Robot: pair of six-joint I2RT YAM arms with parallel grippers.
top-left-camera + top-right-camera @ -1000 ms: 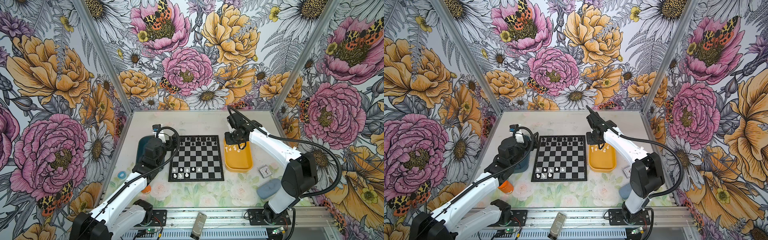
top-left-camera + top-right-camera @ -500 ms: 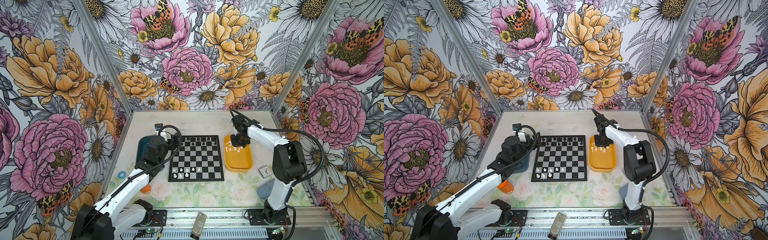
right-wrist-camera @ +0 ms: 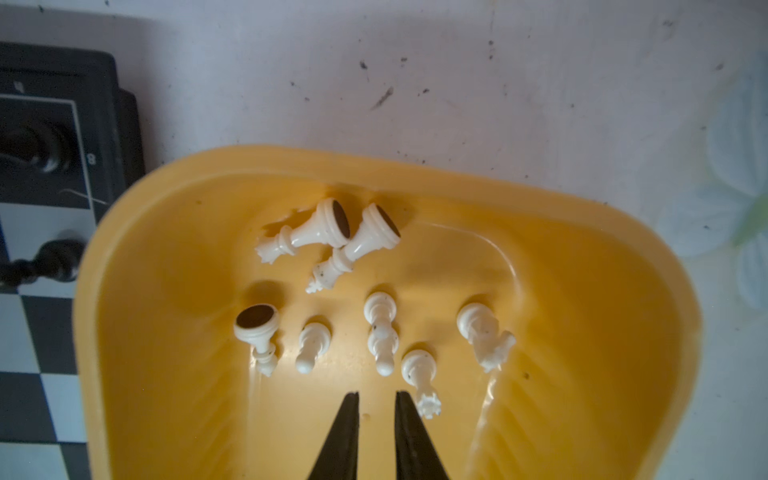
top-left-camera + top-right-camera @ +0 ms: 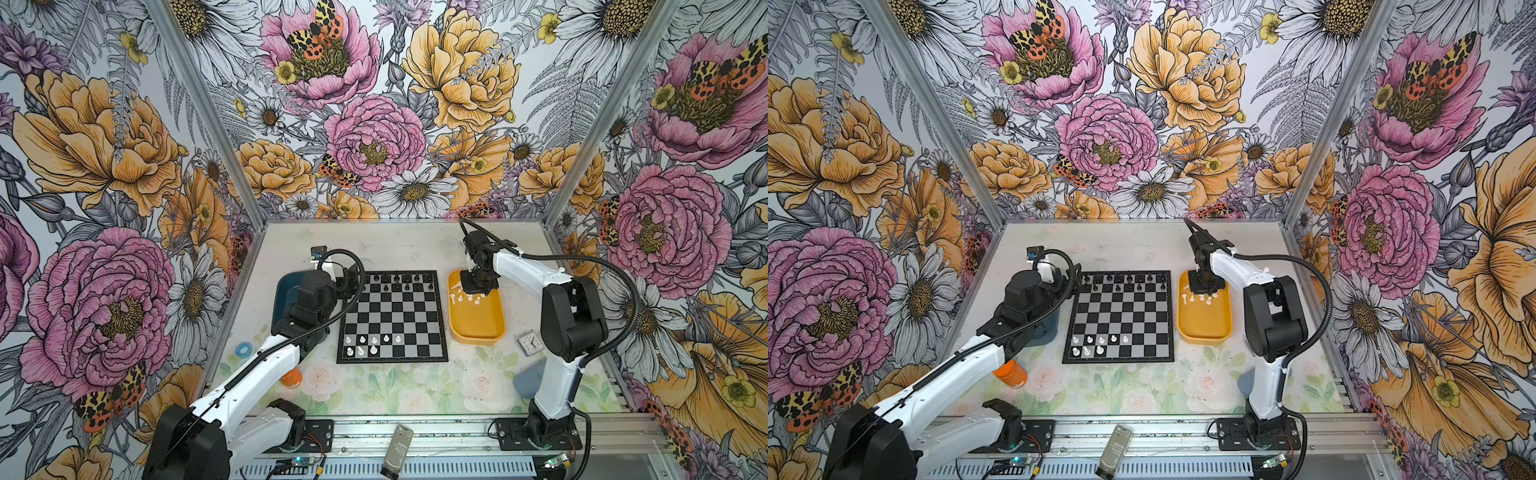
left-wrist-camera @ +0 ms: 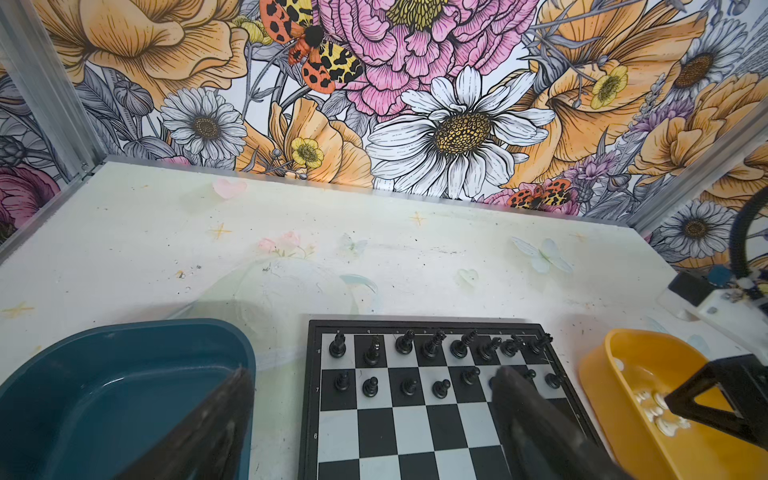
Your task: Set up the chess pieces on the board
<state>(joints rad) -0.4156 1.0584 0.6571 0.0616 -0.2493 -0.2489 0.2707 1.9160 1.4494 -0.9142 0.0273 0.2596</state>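
Note:
The board (image 4: 392, 316) (image 4: 1121, 316) lies mid-table. Black pieces fill its two far rows, and several white chess pieces (image 4: 374, 345) stand at its near left. More white chess pieces (image 3: 382, 332) lie toppled at the far end of the yellow tray (image 4: 478, 328) (image 3: 166, 374). My right gripper (image 3: 376, 392) (image 4: 478, 286) hangs low inside that tray, just short of the pieces. Its jaws are a narrow gap apart with nothing between them. My left gripper (image 5: 374, 372) (image 4: 353, 284) is wide open and empty above the board's far left corner.
A dark blue tray (image 4: 286, 299) (image 5: 104, 395) sits left of the board under my left arm. An orange bottle (image 4: 291, 376) and a light blue ring (image 4: 242, 350) lie at the near left. A small clock (image 4: 528, 345) and a grey-blue object (image 4: 530, 380) lie near the right arm's base.
My right arm folded its elbow in toward its base and the gripper settled lower over the tray's far end, with its jaws slightly narrower. The left arm barely moved.

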